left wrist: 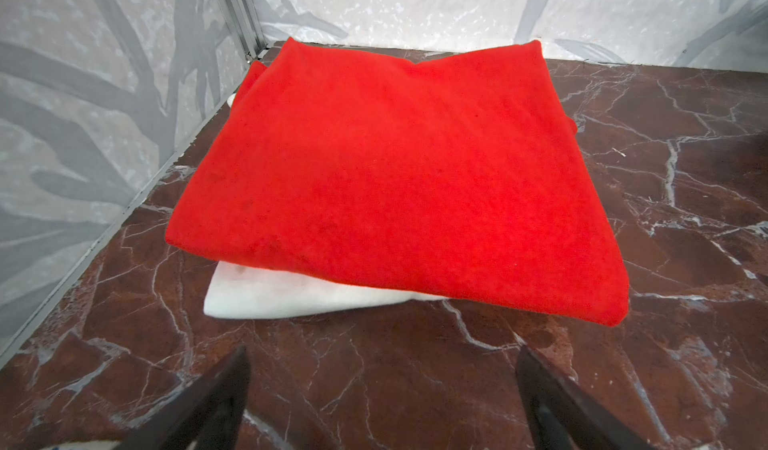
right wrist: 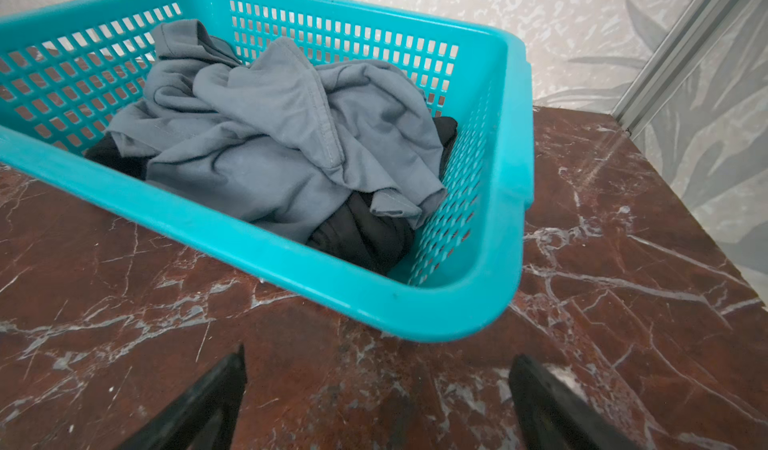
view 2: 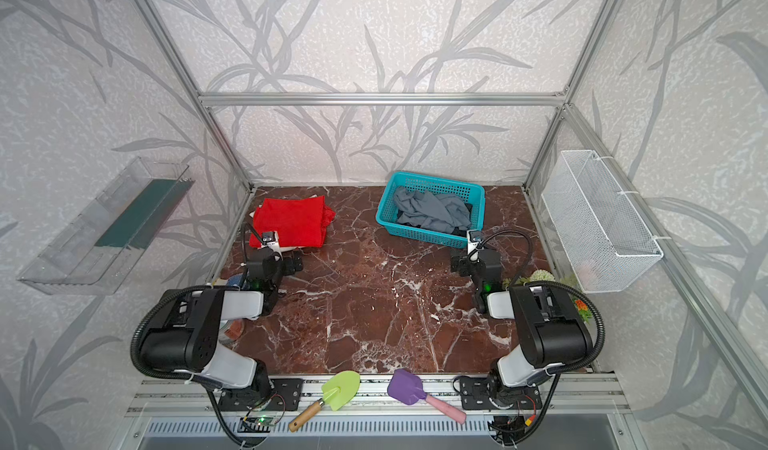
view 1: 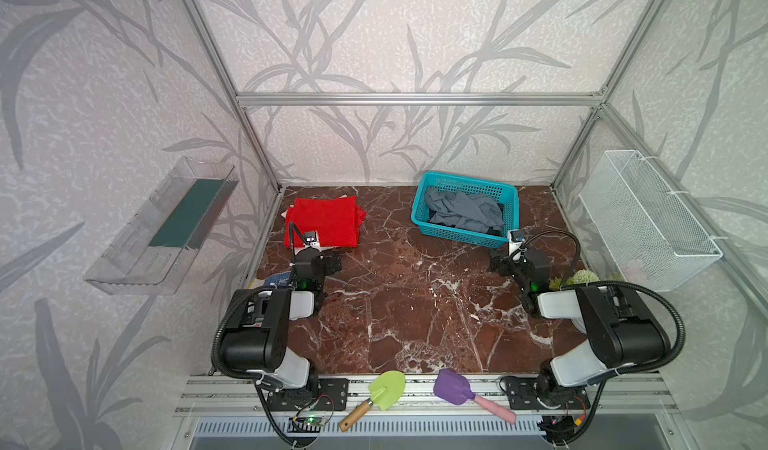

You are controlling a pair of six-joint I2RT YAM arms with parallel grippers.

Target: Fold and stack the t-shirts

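Observation:
A bright red t-shirt point(view 1: 324, 219) point(view 2: 291, 219) point(left wrist: 395, 169) lies folded flat at the back left of the table, on top of a folded white cloth point(left wrist: 270, 294). A slate grey-blue t-shirt point(view 1: 461, 211) point(view 2: 428, 213) point(right wrist: 270, 136) sits crumpled in a teal basket point(view 1: 457, 238) point(right wrist: 291, 257) at the back right. A black t-shirt point(right wrist: 361, 232) lies under it. My left gripper point(view 1: 332, 261) point(left wrist: 382, 352) is open and empty over bare table, just in front of the red shirt. My right gripper point(view 1: 498, 263) point(right wrist: 376, 352) is open and empty just short of the basket's near corner.
A green trowel point(view 1: 386, 390) and a purple scoop point(view 1: 453, 385) lie on the front rail. A white wire basket point(view 1: 648, 219) hangs on the right wall and a clear shelf point(view 1: 166, 228) on the left. A dotted glove point(view 1: 278, 279) lies by my left arm.

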